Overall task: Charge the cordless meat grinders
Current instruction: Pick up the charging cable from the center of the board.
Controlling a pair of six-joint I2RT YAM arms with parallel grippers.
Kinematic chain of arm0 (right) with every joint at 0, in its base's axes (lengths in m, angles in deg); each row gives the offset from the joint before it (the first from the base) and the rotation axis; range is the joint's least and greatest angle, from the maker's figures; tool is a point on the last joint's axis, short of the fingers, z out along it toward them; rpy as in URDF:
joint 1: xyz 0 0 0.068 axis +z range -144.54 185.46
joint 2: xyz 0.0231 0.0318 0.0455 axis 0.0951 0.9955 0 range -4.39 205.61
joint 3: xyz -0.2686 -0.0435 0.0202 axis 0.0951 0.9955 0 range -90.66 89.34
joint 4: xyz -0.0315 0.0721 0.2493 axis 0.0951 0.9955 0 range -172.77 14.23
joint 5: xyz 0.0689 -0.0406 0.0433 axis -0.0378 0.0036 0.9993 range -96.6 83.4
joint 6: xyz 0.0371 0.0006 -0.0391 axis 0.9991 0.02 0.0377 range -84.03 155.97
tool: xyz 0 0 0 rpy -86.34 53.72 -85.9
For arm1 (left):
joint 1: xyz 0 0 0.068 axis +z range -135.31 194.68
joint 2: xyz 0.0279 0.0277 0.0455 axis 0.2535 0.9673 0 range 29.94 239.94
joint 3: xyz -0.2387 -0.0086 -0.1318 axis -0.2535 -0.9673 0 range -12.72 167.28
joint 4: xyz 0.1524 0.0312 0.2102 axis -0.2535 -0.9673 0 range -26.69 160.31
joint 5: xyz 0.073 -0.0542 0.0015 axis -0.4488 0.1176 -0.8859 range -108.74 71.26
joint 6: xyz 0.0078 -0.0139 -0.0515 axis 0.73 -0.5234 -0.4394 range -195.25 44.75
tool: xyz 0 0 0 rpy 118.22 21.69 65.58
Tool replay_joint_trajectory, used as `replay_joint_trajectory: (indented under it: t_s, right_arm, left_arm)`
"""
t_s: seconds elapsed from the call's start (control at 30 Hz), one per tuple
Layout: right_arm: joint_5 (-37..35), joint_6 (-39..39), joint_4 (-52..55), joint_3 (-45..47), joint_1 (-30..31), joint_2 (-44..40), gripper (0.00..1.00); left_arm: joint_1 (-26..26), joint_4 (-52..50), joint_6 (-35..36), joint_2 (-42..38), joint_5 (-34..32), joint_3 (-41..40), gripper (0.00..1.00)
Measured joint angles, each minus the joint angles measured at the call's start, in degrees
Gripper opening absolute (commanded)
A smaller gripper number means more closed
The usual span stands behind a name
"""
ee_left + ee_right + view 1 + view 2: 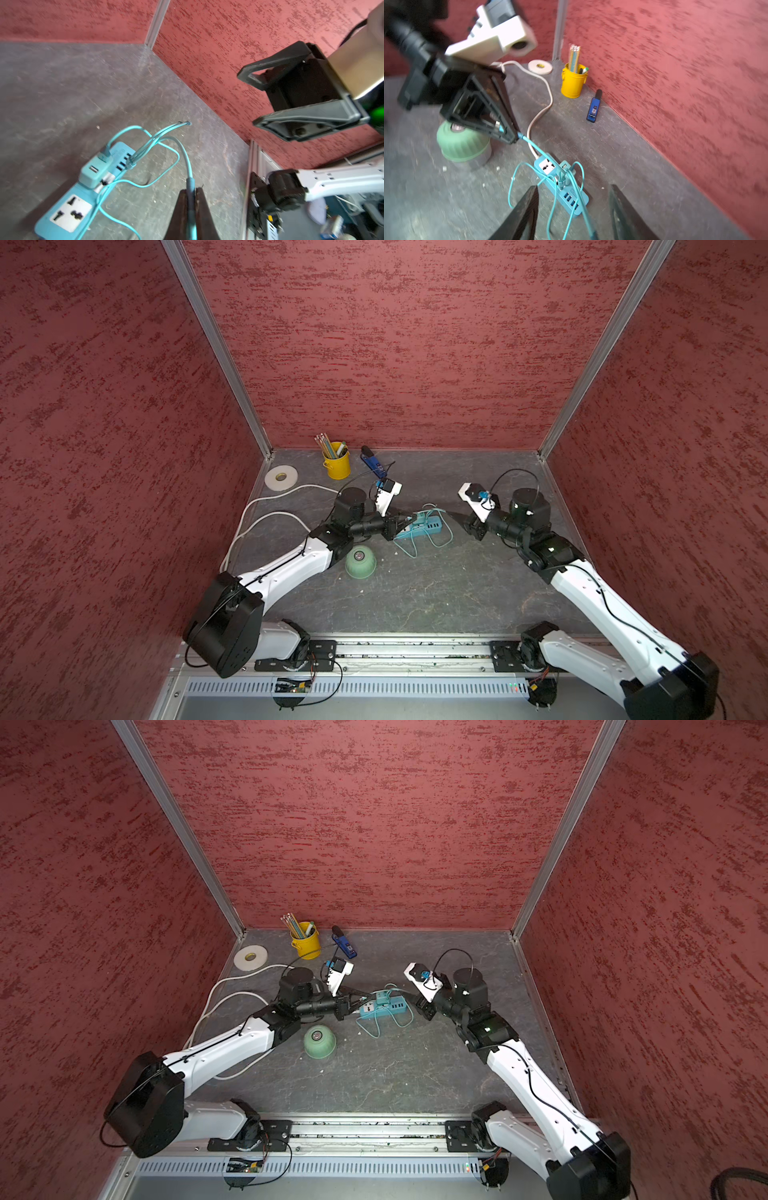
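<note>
Boxed in on the counter (415, 597) by red walls (395, 344) at 9, 12 and 3 o'clock, with a metal rail (415, 641) along the 6 o'clock edge. Widest open room in the front half, between teal power strip (430, 524) and rail. Crowded toward 11 o'clock: yellow pencil cup (337, 466), tape roll (281, 477), white cord (257, 522) looping along the 9 o'clock side.

Pressed together on the teal cable (188, 162): left end effector (191, 190), at the strip's 9 o'clock end. Spread wide, gripping nothing: right end effector (574, 187), near the strip's 3 o'clock end.

Standing upright at 7 o'clock of the strip, just beside the left forearm: cordless meat grinder (360, 561), apart from cable and both end effectors.
</note>
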Motion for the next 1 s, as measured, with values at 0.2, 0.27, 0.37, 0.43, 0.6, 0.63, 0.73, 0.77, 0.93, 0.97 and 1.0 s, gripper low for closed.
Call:
replay_joint_trajectory:
  t_s: [0.2, 0.27, 0.37, 0.43, 0.6, 0.63, 0.73, 0.77, 0.93, 0.97, 1.0]
  right_arm:
    - [9.03, -16.63, 0.13, -0.87, 1.86, 6.71, 0.46]
    - [11.54, -19.26, -0.04, -0.87, 2.78, 8.28, 0.43]
    - [13.57, -21.90, -0.37, -1.11, 3.76, 10.05, 0.38]
    - [14.45, -23.08, -1.07, -1.27, 4.20, 11.02, 0.34]
    - [14.82, -24.59, -2.95, -1.29, 4.92, 12.87, 0.23]
    - [14.80, -24.65, -3.26, -1.29, 5.03, 13.16, 0.21]
    - [14.82, -25.05, -3.91, -1.29, 5.20, 13.64, 0.16]
    - [14.82, -25.11, -3.93, -1.29, 5.25, 13.68, 0.13]
    - [14.99, -25.38, -4.04, -1.29, 5.33, 13.79, 0.00]
    - [14.99, -25.46, -4.20, -1.29, 5.35, 13.79, 0.00]
    - [14.99, -25.53, -4.33, -1.29, 5.38, 13.79, 0.00]
  left_arm:
    - [1.38, -1.92, -0.81, -0.04, 8.20, 0.00, 0.00]
    - [1.51, -2.16, -1.05, -0.04, 9.97, 0.00, 0.00]
    - [1.55, -2.64, -1.18, -0.04, 11.91, 0.00, 0.00]
    - [1.60, -2.78, -1.20, -0.02, 12.85, 0.02, 0.00]
    - [1.81, -2.93, -1.40, -0.02, 14.14, 0.02, 0.00]
    - [1.81, -2.93, -1.53, -0.02, 14.34, 0.02, 0.00]
    - [1.81, -2.91, -1.64, -0.02, 14.56, 0.02, 0.00]
    - [1.81, -2.91, -1.70, -0.02, 14.56, 0.02, 0.00]
    - [2.05, -2.67, -2.21, -0.02, 14.58, 0.09, 0.00]
    - [2.10, -2.67, -2.25, -0.02, 14.60, 0.09, 0.00]
    - [2.14, -2.67, -2.45, -0.02, 14.60, 0.09, 0.09]
